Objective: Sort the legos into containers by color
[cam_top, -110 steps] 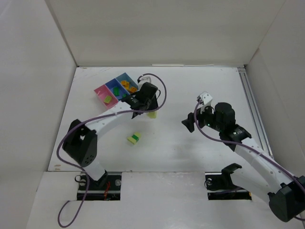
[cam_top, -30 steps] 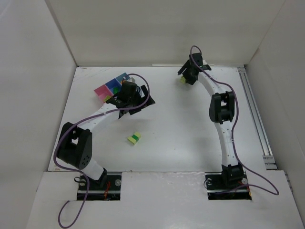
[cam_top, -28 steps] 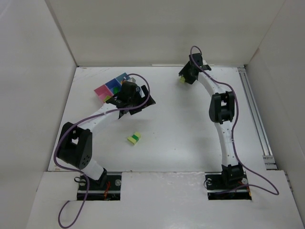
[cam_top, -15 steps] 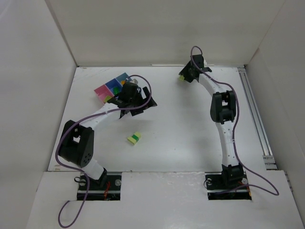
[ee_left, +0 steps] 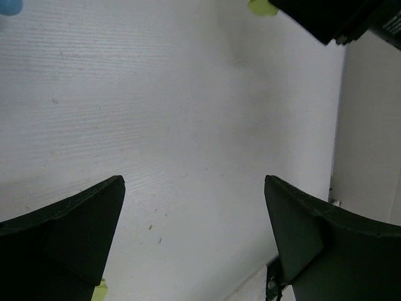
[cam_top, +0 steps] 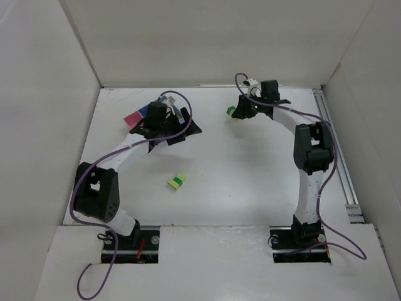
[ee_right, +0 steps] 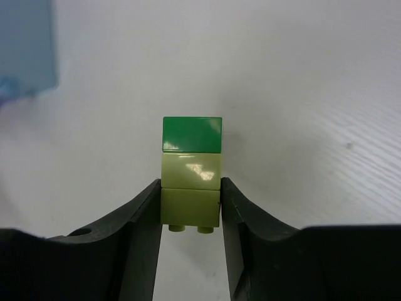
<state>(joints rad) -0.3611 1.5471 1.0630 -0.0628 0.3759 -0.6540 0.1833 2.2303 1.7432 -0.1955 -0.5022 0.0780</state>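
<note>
- Top view: the left gripper (cam_top: 164,120) hangs above the pink and blue plastic bins (cam_top: 133,119). A loose yellow-and-green studded brick (cam_top: 177,182) lies mid-table.
- Left wrist: the left gripper (ee_left: 194,238) is spread wide over the white table (ee_left: 188,113).
- Right wrist: the right gripper (ee_right: 191,216) pinches a pale yellow brick stack capped with dark green (ee_right: 192,169).

The stack (ee_right: 191,182) sits between the fingers (ee_right: 144,232) of the right gripper (ee_right: 191,204). The brick nearest the wrist touches both fingers, and the rest reaches out past the tips. The bins (cam_top: 134,119) lie well ahead of that gripper, off to its left. They are just behind the left gripper (ee_left: 194,182), partly under its wrist. A loose brick (cam_top: 177,182) lies on the table (cam_top: 250,182) to the near side of the left gripper, well apart from it.
</note>
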